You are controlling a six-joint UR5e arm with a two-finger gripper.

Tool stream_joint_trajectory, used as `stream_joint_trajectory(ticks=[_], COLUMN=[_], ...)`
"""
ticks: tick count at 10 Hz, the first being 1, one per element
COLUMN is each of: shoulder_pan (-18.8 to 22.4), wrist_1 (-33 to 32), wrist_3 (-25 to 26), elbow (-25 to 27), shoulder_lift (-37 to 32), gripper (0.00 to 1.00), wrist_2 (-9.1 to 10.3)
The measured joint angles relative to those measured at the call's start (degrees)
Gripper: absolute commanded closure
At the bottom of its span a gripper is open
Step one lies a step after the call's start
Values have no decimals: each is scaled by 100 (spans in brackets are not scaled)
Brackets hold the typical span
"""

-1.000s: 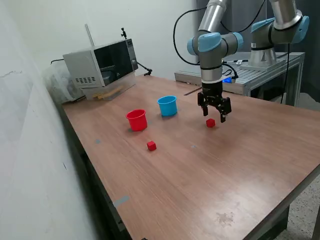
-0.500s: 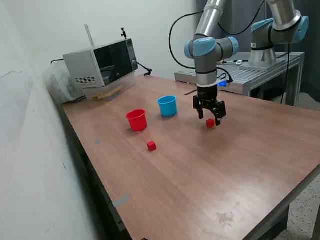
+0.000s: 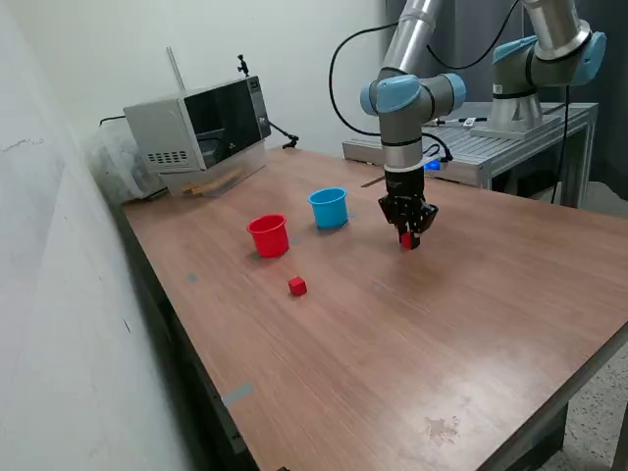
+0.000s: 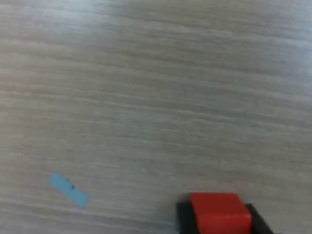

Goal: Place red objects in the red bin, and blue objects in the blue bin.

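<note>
Jaws: your gripper is down at the tabletop with the jaws drawn narrow about a red cube; the wrist view shows that cube sitting between two dark jaw faces, apparently in contact. Whether it is lifted clear of the wood cannot be told.

Key relation: the red cup lies toward the exterior view's left of the jaws, well apart, with the light-blue cup between, nearer the arm. In my judgement your coming move is a lift, then a carry past the blue cup to the red one.

Cube axis: none to speak of; it is a cube.

Second red cube: loose on the tabletop, near the red cup, untouched.

Blue cubes: none visible on the tabletop.

Surface: wood-grain laminate, flat, bearing a small blue tape scrap.

Room: microwave at the far corner; a second arm's base on a metal bench behind.
</note>
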Motion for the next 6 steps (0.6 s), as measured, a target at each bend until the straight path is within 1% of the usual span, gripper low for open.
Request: stream_joint_trajectory(ticks=[2, 6], shoulder_pan=[45, 75], wrist_1=[93, 869], wrist_3=[-157, -219], elbow=[71, 54], shoulder_lift=[-232, -1523], gripper=[100, 100], wrist_2=[-27, -15])
